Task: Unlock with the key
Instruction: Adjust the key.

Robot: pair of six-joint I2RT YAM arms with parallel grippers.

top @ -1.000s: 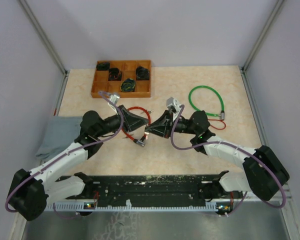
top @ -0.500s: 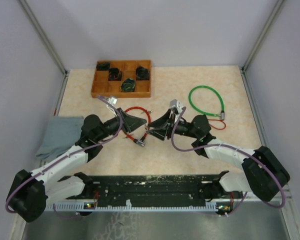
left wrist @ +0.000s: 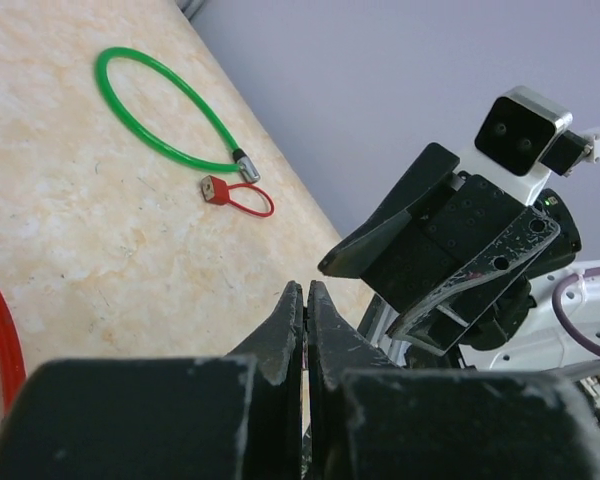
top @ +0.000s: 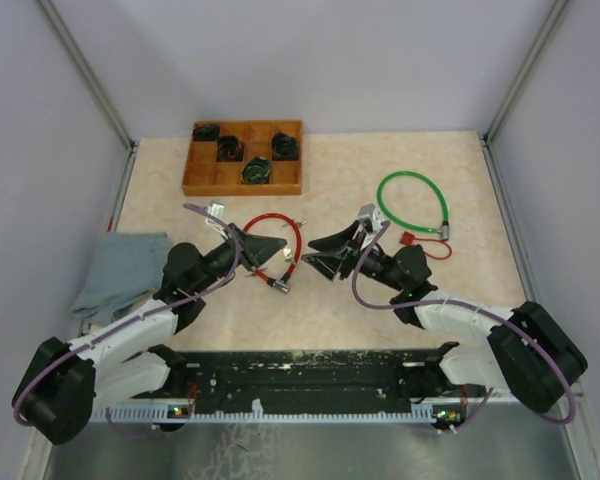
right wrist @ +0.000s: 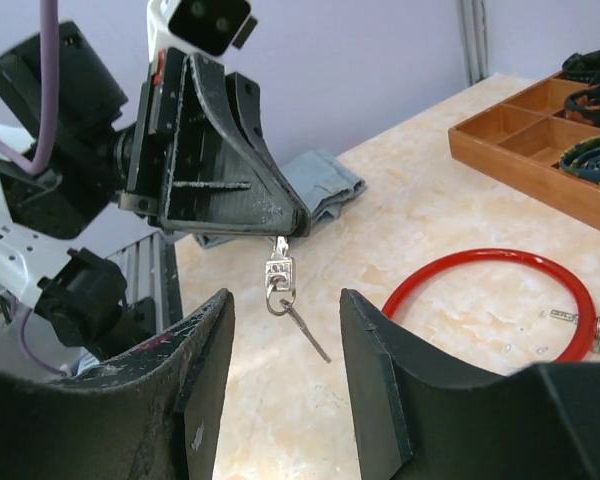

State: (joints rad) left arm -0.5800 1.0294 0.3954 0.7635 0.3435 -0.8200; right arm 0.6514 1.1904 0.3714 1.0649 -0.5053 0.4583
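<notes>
A: Red cable lock point(right wrist: 485, 256) lies on the tabletop point(top: 330, 180). Where's the key point(right wrist: 278, 276)?
B: Dangling from the left gripper point(right wrist: 280, 228), jaws clamped on it. The right gripper point(top: 310, 251) sits at its three o'clock, jaws apart.

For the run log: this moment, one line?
left claw: shut on key | right claw: open, empty | red cable lock: on table

left gripper point(top: 278, 246): closed, pinching key point(right wrist: 278, 270) | right gripper point(top: 316, 254): jaws apart | arms reach forward, tips facing
</notes>
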